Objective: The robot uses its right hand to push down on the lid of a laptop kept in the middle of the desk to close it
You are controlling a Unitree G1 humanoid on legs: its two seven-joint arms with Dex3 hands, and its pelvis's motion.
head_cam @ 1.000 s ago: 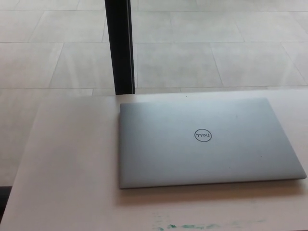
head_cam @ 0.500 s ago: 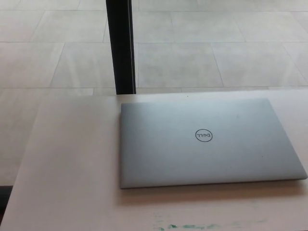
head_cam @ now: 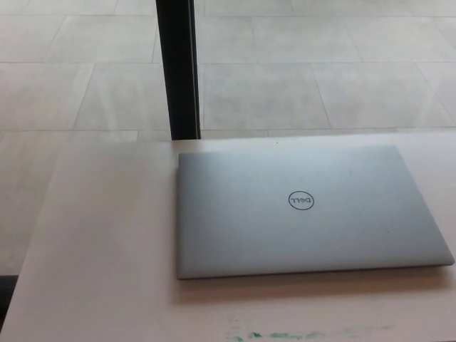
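A silver laptop (head_cam: 306, 210) lies flat on the white desk (head_cam: 107, 242) with its lid down, a round dark logo (head_cam: 301, 201) at the lid's middle. Its lid fills the centre and right of the head view, its right corner almost at the picture's edge. Neither of my hands shows anywhere in the picture.
A black vertical post (head_cam: 178, 68) stands behind the desk's far edge, just left of the laptop. Pale floor tiles (head_cam: 320, 64) lie beyond it. Faint green marks (head_cam: 285, 333) smear the desk near its front edge. The desk's left edge runs diagonally at the lower left.
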